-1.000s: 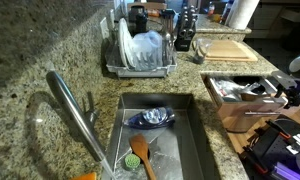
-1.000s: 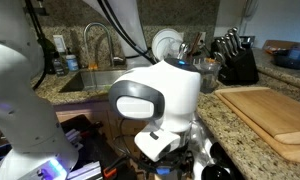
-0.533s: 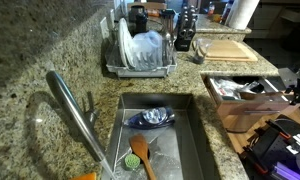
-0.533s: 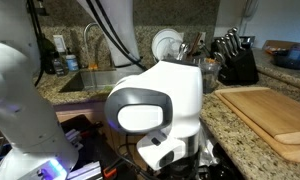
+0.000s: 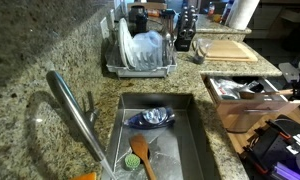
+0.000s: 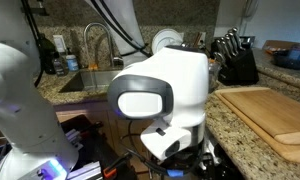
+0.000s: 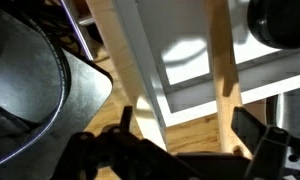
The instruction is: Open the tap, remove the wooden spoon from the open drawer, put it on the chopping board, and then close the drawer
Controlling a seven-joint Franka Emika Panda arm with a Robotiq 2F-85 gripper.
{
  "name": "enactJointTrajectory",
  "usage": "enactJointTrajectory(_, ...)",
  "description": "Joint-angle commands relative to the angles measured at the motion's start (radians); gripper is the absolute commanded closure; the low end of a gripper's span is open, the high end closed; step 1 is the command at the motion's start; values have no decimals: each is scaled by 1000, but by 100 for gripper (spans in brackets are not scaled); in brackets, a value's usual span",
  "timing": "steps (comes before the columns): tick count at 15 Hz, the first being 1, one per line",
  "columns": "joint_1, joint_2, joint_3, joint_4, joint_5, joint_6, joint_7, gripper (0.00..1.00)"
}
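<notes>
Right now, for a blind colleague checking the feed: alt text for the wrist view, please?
A close-up of what is probably the drawer: its pale wood front and a wooden spoon's handle crossing whitish panels. A dark rounded metal shape fills the left, and the open tool shows as dark blurred parts along the bottom edge.

Your robot arm (image 6: pixel 180 80) is glossy white and rounded, with a grey oval joint cap (image 6: pixel 142 101), black cables (image 6: pixel 112 22) and a black tool (image 7: pixel 175 158).
</notes>
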Motion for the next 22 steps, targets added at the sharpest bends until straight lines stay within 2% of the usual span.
enactJointTrajectory(1,-2,-45,1,2,7,-39,-27,0)
enactJointTrajectory(4,-14,-146,-1,-1,11,-107,-66,0)
enactJointTrajectory(5,-10,-123,0,-2,18,-73,-65,0)
enactJointTrajectory(6,-38,-95,45,-5,95,-43,-123,0)
enactJointTrajectory(8,-26,-55,62,-13,202,41,-194,0)
enactJointTrajectory(9,9,-42,46,-17,271,90,-241,0)
enactJointTrajectory(10,-8,-88,40,-7,182,1,-165,0)
enactJointTrajectory(12,7,-53,42,-9,241,55,-208,0)
enactJointTrajectory(14,9,-41,43,-8,243,66,-208,0)
enactJointTrajectory(19,-12,-4,105,3,377,64,-313,0)
enactJointTrajectory(20,8,-25,75,-8,326,61,-264,0)
enactJointTrajectory(22,8,-16,87,-5,348,62,-275,0)
